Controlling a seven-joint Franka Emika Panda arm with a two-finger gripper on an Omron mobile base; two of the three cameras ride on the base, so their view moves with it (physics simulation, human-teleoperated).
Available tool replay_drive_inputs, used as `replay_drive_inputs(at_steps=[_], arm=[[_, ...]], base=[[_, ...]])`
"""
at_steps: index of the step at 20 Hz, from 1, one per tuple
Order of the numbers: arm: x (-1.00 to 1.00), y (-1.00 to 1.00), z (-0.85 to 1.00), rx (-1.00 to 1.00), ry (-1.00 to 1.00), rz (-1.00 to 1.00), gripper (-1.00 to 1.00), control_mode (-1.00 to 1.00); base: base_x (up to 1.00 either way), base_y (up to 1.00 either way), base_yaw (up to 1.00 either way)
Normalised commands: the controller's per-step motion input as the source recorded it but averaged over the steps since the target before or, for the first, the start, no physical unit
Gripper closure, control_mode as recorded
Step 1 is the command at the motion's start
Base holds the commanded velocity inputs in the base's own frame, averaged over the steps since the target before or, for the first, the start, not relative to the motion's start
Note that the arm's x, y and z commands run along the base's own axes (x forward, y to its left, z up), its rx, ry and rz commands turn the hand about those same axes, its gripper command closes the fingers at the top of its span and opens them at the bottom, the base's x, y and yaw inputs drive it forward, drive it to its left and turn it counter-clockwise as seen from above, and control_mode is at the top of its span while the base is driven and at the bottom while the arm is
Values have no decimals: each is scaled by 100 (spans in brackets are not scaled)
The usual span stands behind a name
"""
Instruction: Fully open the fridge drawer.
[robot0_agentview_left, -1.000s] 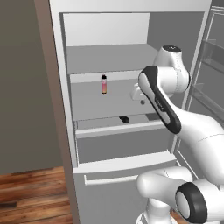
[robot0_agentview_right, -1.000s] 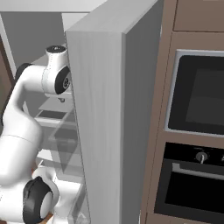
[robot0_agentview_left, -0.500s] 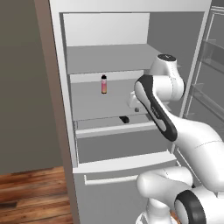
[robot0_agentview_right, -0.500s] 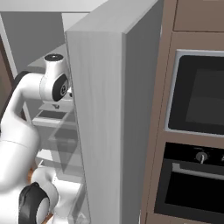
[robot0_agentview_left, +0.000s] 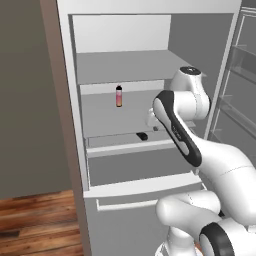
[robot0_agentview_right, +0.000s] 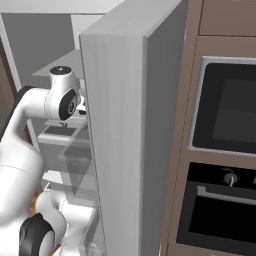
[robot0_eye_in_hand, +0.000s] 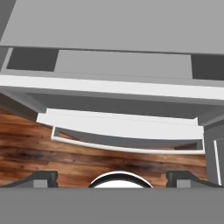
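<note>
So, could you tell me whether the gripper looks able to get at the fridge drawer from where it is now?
Probably yes. The fridge stands open and the gripper hangs in front of it, looking down on the fridge drawer and its pale rim. Nothing shows between them in the hand view, and the fingers stand wide apart.

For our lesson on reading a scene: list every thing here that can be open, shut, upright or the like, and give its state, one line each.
fridge door: swung wide open.
fridge drawer: pushed in, not yet pulled out.
lower front with bar handle: shut.
bottle: upright on a shelf.
gripper: open, holding nothing.
oven door: shut.
</note>
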Motion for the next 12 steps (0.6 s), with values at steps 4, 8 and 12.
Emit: replay_drive_inputs(at_steps=[4,8,12], arm=[[0,0,0,0,0,0,-100,100],[0,0,0,0,0,0,-100,100],[0,0,0,0,0,0,-100,100]], base=[[-2,18,0],[-27,5,0],[-48,0,0]])
